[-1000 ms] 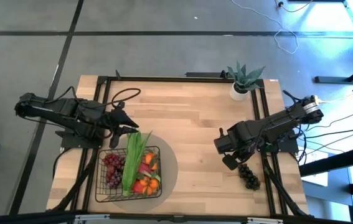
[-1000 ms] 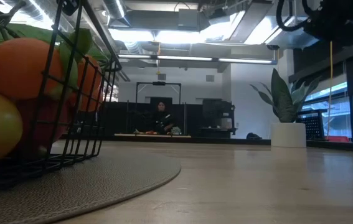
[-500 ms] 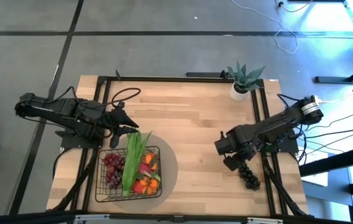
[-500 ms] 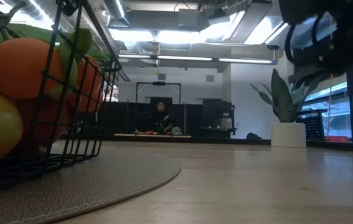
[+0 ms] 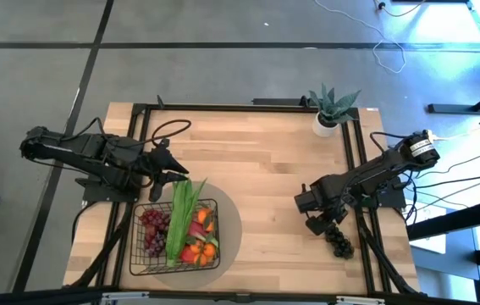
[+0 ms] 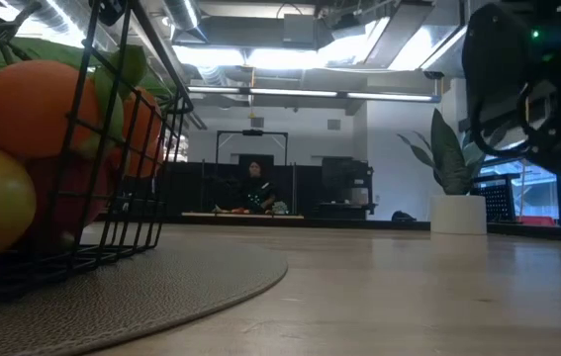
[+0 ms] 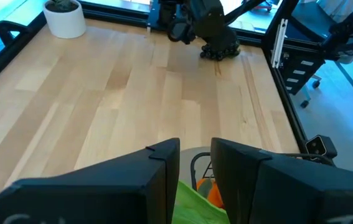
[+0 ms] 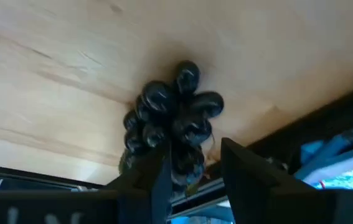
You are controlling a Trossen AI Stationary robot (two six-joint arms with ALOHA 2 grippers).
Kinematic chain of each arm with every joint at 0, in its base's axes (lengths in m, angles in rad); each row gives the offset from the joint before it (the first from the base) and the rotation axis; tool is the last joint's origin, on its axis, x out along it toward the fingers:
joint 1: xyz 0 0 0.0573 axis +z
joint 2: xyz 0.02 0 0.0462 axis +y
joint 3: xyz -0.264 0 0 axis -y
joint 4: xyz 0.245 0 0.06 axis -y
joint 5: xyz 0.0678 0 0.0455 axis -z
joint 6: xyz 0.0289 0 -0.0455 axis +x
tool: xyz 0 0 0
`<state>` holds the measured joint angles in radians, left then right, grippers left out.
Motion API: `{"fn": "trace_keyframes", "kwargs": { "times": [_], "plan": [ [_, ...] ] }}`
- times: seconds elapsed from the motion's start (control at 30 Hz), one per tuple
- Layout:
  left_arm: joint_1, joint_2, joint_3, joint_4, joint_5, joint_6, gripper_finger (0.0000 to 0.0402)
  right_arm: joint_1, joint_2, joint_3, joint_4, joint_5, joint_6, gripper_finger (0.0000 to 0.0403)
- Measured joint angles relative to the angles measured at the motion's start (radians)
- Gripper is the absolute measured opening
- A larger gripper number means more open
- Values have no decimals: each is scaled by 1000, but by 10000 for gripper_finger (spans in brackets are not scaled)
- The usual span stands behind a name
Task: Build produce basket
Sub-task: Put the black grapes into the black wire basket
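The black wire basket (image 5: pixel 142 206) stands on a round grey mat (image 5: pixel 231 229) at the table's near left. It holds red grapes (image 5: pixel 153 230), a long green bunch (image 5: pixel 182 220), tangerines (image 5: pixel 207 248) and other fruit. A bunch of dark grapes (image 5: pixel 339 240) lies on the wood near the right edge. My right gripper (image 5: pixel 320 222) hangs open just over it; in the right wrist view its gripper (image 8: pixel 192 174) straddles the near end of the grapes (image 8: pixel 170 130). My left gripper (image 5: pixel 174 175) waits, open, by the basket's far rim.
A spiky green plant in a white pot (image 5: pixel 328 114) stands at the far right corner. Black frame rails run along the table's left, right and far sides. Bare wood lies between basket and dark grapes. A person sits far off in the room (image 6: pixel 255 188).
My right gripper has come down and a little toward the table's near edge, closing on the dark grapes; in the low view its arm has dropped into the picture's right. The left arm and the fruit have kept still.
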<state>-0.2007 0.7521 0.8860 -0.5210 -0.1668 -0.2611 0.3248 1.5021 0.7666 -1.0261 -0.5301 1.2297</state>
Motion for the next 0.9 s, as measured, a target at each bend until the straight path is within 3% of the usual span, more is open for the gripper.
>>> {"fn": "trace_keyframes", "kwargs": {
  "times": [0.5,0.63,0.8,0.9],
  "plan": [
    [0,0,0,-1,0,2,80,0,3,-20,75,49,-6,120],
    [0,0,0,-1,0,2,80,0,3,-20,82,52,-5,87],
    [0,0,0,-2,0,2,80,0,3,-20,85,56,18,16],
    [0,0,0,-2,0,9,80,0,3,-20,86,74,18,8]
  ]
}}
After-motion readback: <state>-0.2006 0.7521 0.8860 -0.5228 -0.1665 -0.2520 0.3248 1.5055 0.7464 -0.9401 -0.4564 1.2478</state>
